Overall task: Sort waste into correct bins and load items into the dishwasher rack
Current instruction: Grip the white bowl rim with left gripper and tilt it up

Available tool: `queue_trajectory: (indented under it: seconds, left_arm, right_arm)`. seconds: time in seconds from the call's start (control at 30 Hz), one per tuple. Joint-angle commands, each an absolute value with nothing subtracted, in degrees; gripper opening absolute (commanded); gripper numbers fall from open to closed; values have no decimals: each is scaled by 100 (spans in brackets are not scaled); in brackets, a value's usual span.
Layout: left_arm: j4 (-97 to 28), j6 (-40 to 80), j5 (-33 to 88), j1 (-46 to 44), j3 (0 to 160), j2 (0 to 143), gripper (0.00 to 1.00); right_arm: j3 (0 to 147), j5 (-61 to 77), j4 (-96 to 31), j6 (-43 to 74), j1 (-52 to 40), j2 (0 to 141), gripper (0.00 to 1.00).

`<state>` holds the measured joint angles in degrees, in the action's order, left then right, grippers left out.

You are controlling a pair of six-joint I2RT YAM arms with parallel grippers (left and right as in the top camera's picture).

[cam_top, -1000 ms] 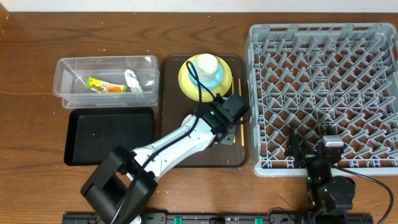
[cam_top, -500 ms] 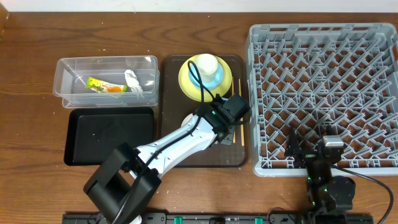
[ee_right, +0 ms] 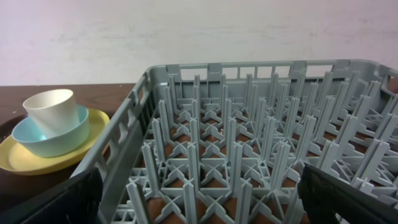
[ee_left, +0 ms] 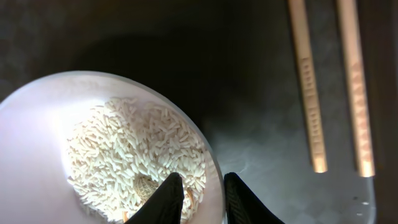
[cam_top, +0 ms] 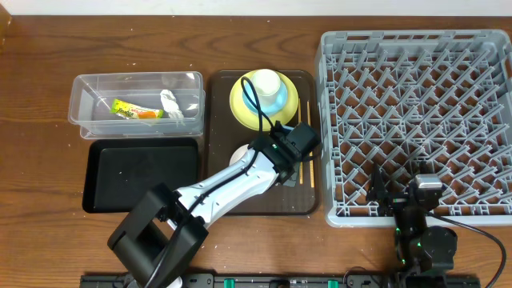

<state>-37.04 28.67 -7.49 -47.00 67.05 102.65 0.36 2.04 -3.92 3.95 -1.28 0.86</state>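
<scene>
Rice [ee_left: 137,149] lies heaped in the white bowl [ee_left: 31,162], which sits near the middle of the dark brown serving tray [ee_left: 249,62]. The left pincer [ee_left: 203,180] is partly open around the bowl's rim, with one fingertip inside over the grains and the other outside against the wall. Just beside the bowl, toward the tray's right edge, the two wooden chopsticks [ee_left: 308,93] lie side by side and roughly parallel.

At the tray's far end stands the yellow plate [cam_top: 238,104], with the light blue bowl [ee_right: 56,140] on it and the small white cup [ee_right: 53,106] upright inside that bowl. Left of the serving tray, the clear tub [cam_top: 80,88] holds the snack wrapper [cam_top: 134,111] and the crumpled tissue [cam_top: 170,104]. The shallow black tray [cam_top: 142,172] lies just in front of the tub.

To the right, the grey dishwasher rack [cam_top: 416,96] rests on the wooden table [cam_top: 40,160]. The right pincer [ee_right: 199,205] sits at the rack's near edge, its fingers spread wide apart and holding nothing.
</scene>
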Motion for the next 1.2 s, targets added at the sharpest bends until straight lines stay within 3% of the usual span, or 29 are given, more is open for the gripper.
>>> queue_trajectory:
  seconds: [0.0, 0.27, 0.47, 0.7, 1.17]
  left_arm:
    - [-3798, 2917, -1291, -4707, 6622, 10353, 26]
    - [-4372, 2919, -2067, -4707, 6622, 10353, 25]
    - [-4447, 2945, -2067, -4705, 6622, 10353, 25]
    - [-4383, 4045, -2058, -4705, 6622, 10353, 26]
    - [-4058, 4038, -1896, -4700, 6622, 10353, 26]
  right_arm:
    - [32, 196, -416, 467, -78, 80, 99]
    - [32, 196, -416, 467, -78, 80, 99]
    - [32, 196, -416, 467, -78, 80, 99]
    - [32, 193, -416, 467, -78, 80, 99]
    - [32, 196, -416, 467, -78, 80, 99]
